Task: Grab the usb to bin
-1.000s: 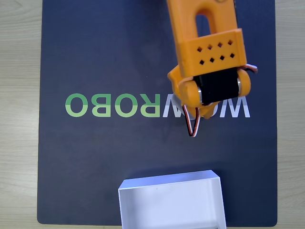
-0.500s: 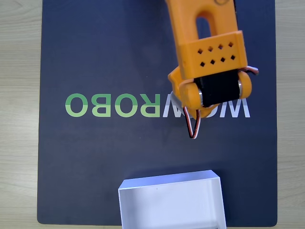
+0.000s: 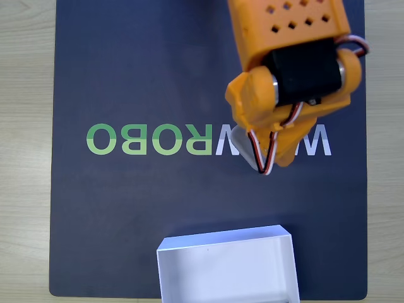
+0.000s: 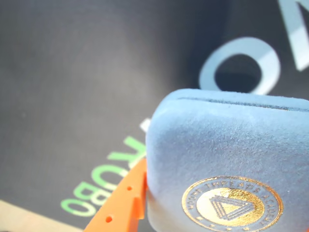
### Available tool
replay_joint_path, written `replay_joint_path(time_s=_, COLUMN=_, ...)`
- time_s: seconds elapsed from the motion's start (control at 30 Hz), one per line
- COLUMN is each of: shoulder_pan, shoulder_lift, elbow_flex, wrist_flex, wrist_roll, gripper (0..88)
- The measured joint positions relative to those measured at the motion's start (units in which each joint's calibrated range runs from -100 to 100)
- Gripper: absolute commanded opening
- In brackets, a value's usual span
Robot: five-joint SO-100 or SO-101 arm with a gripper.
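Since half a second ago we see the orange arm [image 3: 290, 76] has risen toward the fixed camera: its perforated housing now sits at the top edge and looks bigger, and its lower tip reaches further down over the white lettering.

Beneath everything lies the dark navy mat [image 3: 126, 76] with green and white "ROBO" lettering, resting on a pale wooden table [image 3: 25, 158]. The shallow rectangular white box, the bin [image 3: 227, 243], stands at the mat's bottom edge in the fixed view, well apart from the arm.

In the wrist view the usb [image 4: 227, 164], a soft rounded-square case that looks pale blue-grey up close, with a round gold emblem [image 4: 231, 203] bearing a triangle, fills the lower right and hangs above the mat's lettering. An orange finger [image 4: 125, 203] presses against its left side, so we take the gripper [image 3: 262, 158] to be clamped on the case, though we cannot see the opposite finger.
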Motion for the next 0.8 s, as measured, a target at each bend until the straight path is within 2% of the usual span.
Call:
replay_joint_path(time_s=0.17, shoulder_pan=3.63, shoulder_lift=-15.63, elbow_flex=0.0, wrist_flex=0.43, wrist_roll=-0.84, gripper=8.2)
replay_joint_path(time_s=0.47, shoulder_pan=17.6, shoulder_lift=-38.02, elbow_flex=0.0, wrist_flex=4.66, wrist_roll=-6.82, gripper=8.4)
replay_joint_path(time_s=0.6, shoulder_pan=22.1, shoulder_lift=-43.57, elbow_flex=1.81, wrist_flex=8.19, wrist_roll=-6.97, gripper=8.2)
replay_joint_path(time_s=0.8, shoulder_pan=24.85, shoulder_lift=-44.22, elbow_flex=6.42, wrist_flex=5.69, wrist_roll=-7.39, gripper=8.2)
